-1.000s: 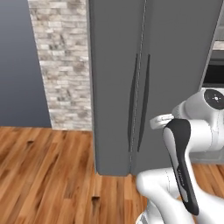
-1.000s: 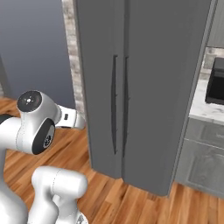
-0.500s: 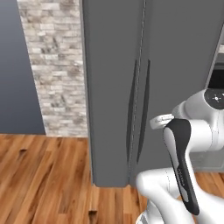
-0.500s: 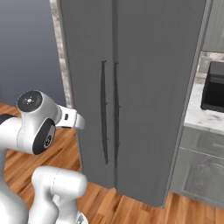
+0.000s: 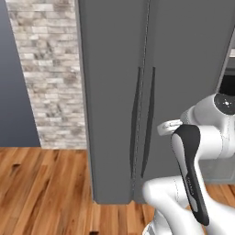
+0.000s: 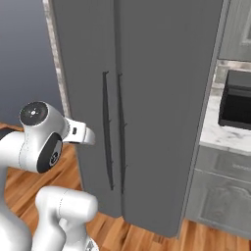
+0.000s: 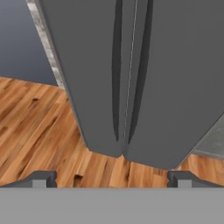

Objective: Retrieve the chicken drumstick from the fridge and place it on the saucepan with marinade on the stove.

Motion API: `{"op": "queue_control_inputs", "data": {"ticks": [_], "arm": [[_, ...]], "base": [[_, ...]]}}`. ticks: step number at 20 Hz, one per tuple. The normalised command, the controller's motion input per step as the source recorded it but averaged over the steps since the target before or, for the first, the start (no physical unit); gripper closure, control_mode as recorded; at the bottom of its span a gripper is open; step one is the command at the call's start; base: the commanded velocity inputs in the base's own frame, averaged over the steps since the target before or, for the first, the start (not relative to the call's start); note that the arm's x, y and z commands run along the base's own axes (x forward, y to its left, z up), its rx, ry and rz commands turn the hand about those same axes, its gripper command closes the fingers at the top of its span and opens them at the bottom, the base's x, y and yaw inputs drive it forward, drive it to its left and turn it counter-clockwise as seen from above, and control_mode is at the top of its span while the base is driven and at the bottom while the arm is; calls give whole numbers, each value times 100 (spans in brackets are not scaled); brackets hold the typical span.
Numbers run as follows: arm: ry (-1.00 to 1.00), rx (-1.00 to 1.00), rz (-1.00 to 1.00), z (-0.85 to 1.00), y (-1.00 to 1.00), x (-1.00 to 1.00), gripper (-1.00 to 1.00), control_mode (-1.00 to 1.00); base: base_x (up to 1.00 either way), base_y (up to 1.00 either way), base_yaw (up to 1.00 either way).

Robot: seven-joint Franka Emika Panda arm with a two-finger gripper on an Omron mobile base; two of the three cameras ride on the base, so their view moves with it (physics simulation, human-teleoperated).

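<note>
Our arm is glossy white, built of rounded segments; dark grey caps mark the joints (one a round disc with a pale centre); a black strip runs along one link.

Fridge stands straight ahead of the pincer, apart from it, both doors shut. Door seam lies about on the pincer's centre line; the two handles run vertically on either side of the seam, just beside each other. Wood floor lies below and ahead of the pincer, reaching under the fridge front. Brick wall stands left of the fridge, behind its front plane. Right of the fridge: worktop with a microwave on it, cabinet fronts beneath. Pincer fingertips stand wide apart, nothing between them.
</note>
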Motion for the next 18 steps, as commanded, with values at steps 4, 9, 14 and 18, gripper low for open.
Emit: {"op": "queue_control_inputs", "data": {"ticks": [4, 9, 14, 18], "arm": [[0, 0, 0, 0, 0, 0, -100, 100], [0, 0, 0, 0, 0, 0, -100, 100], [0, 0, 0, 0, 0, 0, -100, 100], [0, 0, 0, 0, 0, 0, -100, 100]], "base": [[24, 11, -15], [17, 19, -18], [9, 16, -13], [5, 11, -5]]}}
